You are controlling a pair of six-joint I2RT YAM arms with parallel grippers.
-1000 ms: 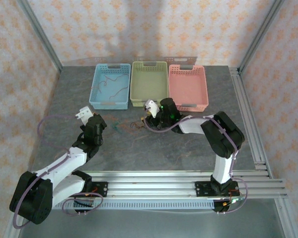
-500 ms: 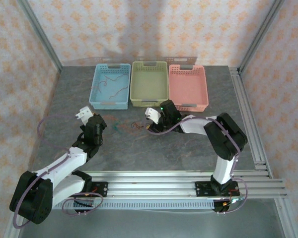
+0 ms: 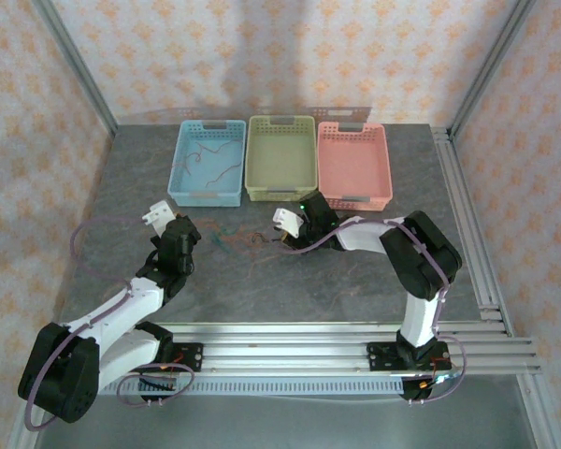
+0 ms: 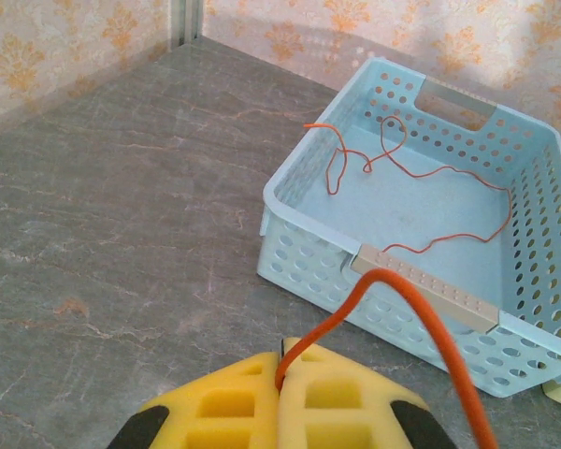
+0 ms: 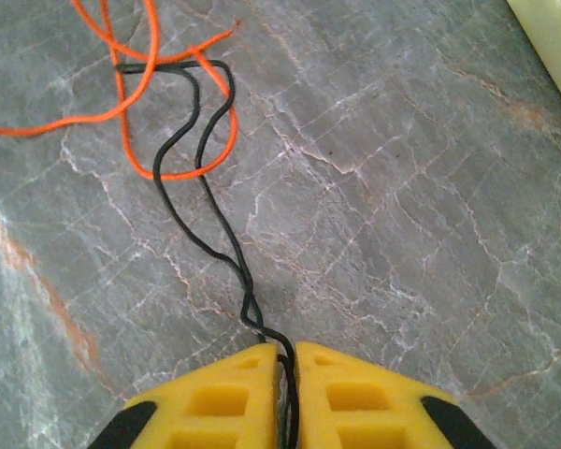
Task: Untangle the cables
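Right wrist view: the black cable (image 5: 201, 201) is lying doubled on the table (image 5: 402, 187). Its far loop is threading through a loop of the orange cable (image 5: 136, 122), and its near end is running into the right gripper (image 5: 286, 360), whose jaws are pinching shut on it.

In the left wrist view the left gripper (image 4: 280, 369) is clamping shut on an orange cable that is arching away to the right. It is passing just in front of the blue basket (image 4: 299, 178), where a loose orange wire (image 4: 421, 173) is lying. From above, the small tangle (image 3: 254, 241) is sitting on the table between the two grippers.

The danger, as I judge it, is lying in the pull. With black and orange interlocking, drawing the arms apart could be cinching the crossing tighter rather than freeing it. The thin black cable could also be slipping out of the soft pads, or the whole tangle could be dragging along the table instead of opening.
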